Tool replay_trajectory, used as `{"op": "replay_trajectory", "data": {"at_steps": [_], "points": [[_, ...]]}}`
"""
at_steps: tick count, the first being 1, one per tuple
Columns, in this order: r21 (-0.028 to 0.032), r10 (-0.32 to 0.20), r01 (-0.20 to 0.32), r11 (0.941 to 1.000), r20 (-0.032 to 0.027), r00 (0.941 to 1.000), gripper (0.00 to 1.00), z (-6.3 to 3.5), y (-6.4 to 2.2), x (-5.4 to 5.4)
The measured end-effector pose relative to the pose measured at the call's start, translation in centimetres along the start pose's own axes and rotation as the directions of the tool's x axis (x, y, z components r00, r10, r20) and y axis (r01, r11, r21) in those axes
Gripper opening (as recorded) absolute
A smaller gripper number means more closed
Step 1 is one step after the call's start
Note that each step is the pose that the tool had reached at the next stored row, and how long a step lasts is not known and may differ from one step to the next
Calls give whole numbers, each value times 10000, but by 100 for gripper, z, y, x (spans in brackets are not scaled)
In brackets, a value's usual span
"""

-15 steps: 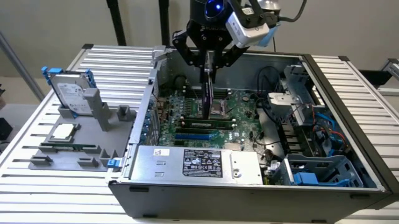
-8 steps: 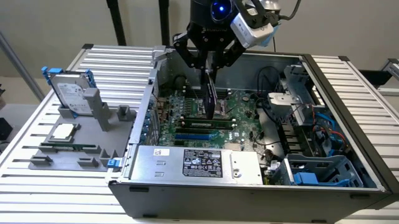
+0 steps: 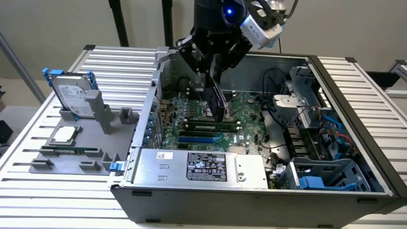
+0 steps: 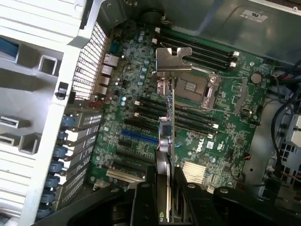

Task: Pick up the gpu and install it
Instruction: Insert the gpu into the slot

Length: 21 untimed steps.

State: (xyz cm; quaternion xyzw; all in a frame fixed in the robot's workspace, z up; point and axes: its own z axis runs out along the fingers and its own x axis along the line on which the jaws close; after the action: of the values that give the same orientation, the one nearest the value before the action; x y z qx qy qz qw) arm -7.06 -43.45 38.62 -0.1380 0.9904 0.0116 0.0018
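gpu [image 3: 220,102] clamped in gripper [image 3: 215,76] above motherboard [image 3: 190,114]

nearest in the exterior view, a power supply [image 3: 200,167] lies along the front wall of the open computer case [image 3: 254,202]. a blue drive cage [image 3: 327,176] sits at the exterior view's right, partly cut off by the case wall. behind these lies the green motherboard, part of it hidden by cables and by the card. the gpu hangs upright over the middle of the board, its lower end near the slots. whether it touches the board cannot be made out. the gripper is closed on the card's upper end, and the arm above it is cut off by the frame edge.

in the wrist view the fingers [image 4: 141,202] press the card from both sides. the card is seen edge-on, so its faces are hidden. its silver bracket [image 4: 171,59] is at the far end, just beside the cpu socket [image 4: 195,87].

outside the case, at the exterior view's left, a grey fixture [image 3: 64,167] on the slatted table [image 3: 121,57] carries a hard drive [image 3: 68,93] and a small silver chip [image 3: 66,135].
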Motion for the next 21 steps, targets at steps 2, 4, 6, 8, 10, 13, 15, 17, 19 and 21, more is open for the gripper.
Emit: {"op": "replay_trajectory", "data": {"at_steps": [2, 4, 6, 8, 10, 13, 15, 17, 19, 21], "points": [[-2, -361, 361, 9993, -5, 9993, 0, 9, 0, 0], [-3, -731, 731, 9973, -11, 9973, 0, 17, -1, 0], [-4, -1094, 1094, 9940, -15, 9940, 0, 26, -1, 0], [-5, -1450, 1450, 9894, -17, 9894, 0, 35, -1, 0], [-6, -1805, 1805, 9836, -16, 9836, 0, 44, -1, 0], [-5, -2350, 2350, 9720, -15, 9720, 0, 57, -1, 0], [-4, -2698, 2698, 9629, -14, 9629, 0, 66, -2, 0], [-1, -3043, 3043, 9526, -9, 9526, 0, 75, -2, 0], [0, -3394, 3394, 9406, -4, 9406, 0, 84, -2, 0], [3, -3736, 3736, 9276, -3, 9276, 0, 93, -2, 0]]}}
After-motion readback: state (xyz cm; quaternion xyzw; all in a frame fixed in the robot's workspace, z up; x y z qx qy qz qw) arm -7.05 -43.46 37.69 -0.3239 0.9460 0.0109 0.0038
